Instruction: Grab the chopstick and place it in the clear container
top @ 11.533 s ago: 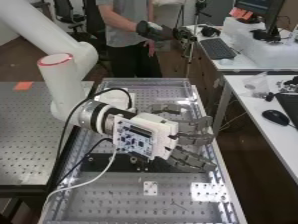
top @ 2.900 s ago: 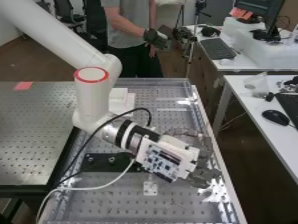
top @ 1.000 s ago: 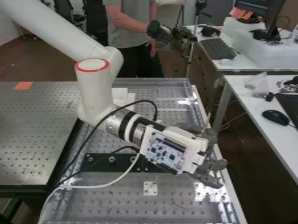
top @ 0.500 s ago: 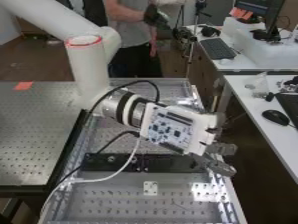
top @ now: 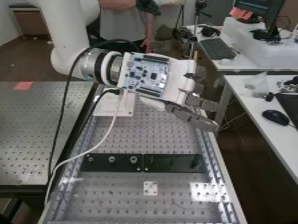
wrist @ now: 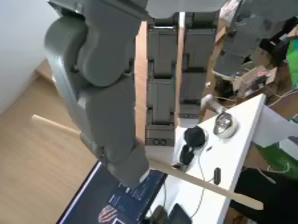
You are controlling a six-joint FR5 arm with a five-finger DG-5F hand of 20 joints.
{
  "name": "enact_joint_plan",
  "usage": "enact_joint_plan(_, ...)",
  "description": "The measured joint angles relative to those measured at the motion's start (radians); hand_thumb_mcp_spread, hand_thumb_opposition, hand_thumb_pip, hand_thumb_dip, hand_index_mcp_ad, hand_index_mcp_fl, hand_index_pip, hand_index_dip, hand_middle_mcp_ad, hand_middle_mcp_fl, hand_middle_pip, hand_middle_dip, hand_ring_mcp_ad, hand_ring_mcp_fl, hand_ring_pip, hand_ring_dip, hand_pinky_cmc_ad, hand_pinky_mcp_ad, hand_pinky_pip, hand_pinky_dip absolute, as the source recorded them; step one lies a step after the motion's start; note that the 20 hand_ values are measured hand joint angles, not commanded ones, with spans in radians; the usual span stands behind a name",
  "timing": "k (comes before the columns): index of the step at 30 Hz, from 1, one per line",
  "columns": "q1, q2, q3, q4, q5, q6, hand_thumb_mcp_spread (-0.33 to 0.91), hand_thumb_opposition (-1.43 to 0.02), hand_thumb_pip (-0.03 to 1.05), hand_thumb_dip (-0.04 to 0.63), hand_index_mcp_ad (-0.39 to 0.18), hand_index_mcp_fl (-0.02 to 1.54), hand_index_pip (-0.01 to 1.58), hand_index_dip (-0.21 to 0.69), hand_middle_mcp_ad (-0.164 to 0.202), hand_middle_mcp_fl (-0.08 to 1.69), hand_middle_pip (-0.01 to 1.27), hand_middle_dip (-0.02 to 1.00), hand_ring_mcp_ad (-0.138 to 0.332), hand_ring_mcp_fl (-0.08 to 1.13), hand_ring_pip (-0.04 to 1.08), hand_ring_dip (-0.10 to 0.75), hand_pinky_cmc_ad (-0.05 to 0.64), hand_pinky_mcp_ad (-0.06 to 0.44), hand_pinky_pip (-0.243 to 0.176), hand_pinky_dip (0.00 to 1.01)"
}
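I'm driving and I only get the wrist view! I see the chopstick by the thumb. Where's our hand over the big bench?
Observer: In the high view, the hand is toward the bench's far end, on the right side of the picture.
Operator: Do the fingers poke out past the side?
Observer: Yes, their tips look past its right edge from up here.
Operator: What's on the bench?
Observer: A long dark bar lies across it, nearer the camera than the hand.

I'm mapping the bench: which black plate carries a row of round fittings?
The high view's left plate, with three fittings; the right plate has no such row.
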Motion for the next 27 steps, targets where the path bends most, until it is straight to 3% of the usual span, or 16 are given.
enact_joint_plan(8,0.101,0.075,-0.048,-0.045,0.083,0.004,0.63,-1.13,0.50,0.253,-0.173,1.13,0.73,0.003,0.066,1.23,0.47,0.41,0.065,0.73,0.09,0.419,0.393,0.239,0.000,0.21)
enact_joint_plan(14,0.204,0.088,-0.054,-0.066,0.215,0.004,0.62,-1.13,0.50,0.253,-0.173,1.13,0.73,0.002,0.068,1.24,0.47,0.40,0.063,0.73,0.09,0.421,0.391,0.244,0.000,0.23)
enact_joint_plan(20,0.326,0.064,-0.013,-0.121,0.385,0.024,0.62,-1.14,0.50,0.253,-0.173,1.13,0.73,0.017,0.065,1.24,0.47,0.40,0.051,0.73,0.09,0.414,0.386,0.246,-0.002,0.25)
enact_joint_plan(27,0.451,-0.011,0.077,-0.220,0.568,0.118,0.62,-1.14,0.50,0.253,-0.173,1.13,0.73,0.017,0.065,1.24,0.47,0.39,0.051,0.73,0.09,0.421,0.393,0.251,0.002,0.27)
